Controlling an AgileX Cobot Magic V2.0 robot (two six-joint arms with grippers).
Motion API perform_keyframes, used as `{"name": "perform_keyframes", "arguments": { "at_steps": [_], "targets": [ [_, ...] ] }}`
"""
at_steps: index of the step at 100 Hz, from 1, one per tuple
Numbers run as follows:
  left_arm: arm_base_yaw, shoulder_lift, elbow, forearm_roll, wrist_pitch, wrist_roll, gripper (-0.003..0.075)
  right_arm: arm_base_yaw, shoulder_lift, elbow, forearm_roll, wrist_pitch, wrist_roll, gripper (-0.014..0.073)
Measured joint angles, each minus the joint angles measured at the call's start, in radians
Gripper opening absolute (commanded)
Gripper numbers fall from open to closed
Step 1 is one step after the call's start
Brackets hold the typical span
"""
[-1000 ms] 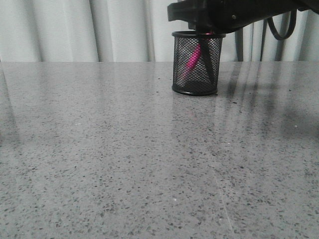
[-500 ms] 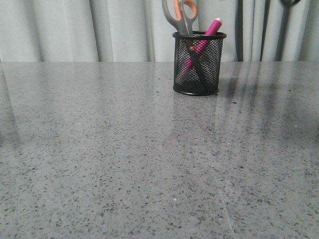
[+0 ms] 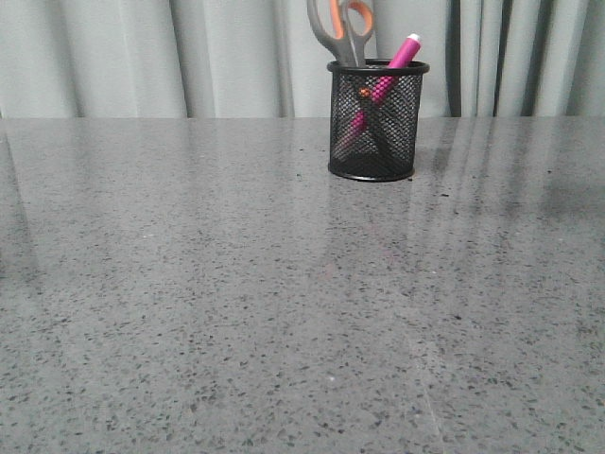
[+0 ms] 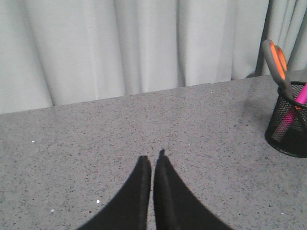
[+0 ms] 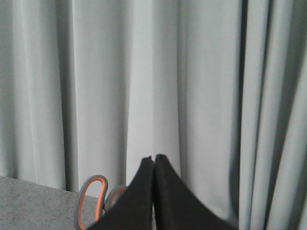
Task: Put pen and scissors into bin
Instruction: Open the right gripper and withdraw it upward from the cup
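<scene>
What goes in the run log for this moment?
pen: in bin, tip up | scissors: in bin, handles up | left gripper: shut, empty, over table | right gripper: shut, empty, raised

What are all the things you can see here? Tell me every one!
bin: one, black mesh, standing far back on the table, right of centre.
scissors: one, grey and orange handles sticking up out of the bin.
pen: one, bright pink, leaning in the bin.
table: one, grey speckled.
curtain: pale grey, behind the table.
left gripper: black, shut, empty, above the table.
right gripper: black, shut, empty, facing the curtain.
</scene>
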Motion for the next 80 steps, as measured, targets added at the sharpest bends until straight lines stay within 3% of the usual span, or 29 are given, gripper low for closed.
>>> {"name": "perform_keyframes", "arguments": {
  "at_steps": [32,53,80],
  "targets": [
    [0.000,-0.271,0.240,-0.341,-0.107,0.350,-0.0019,0.000,-0.352,0.461,0.058,-0.132,0.000,-0.0076],
    [0.000,-0.452,0.390,-0.369,-0.170,0.375,-0.0019,0.000,-0.582,0.678,0.161,-0.124,0.000,-0.0076],
    [0.000,-0.643,0.484,-0.376,-0.207,0.326,-0.0019,0.000,-0.719,0.700,0.179,-0.016,0.000,-0.0076]
  ]
}}
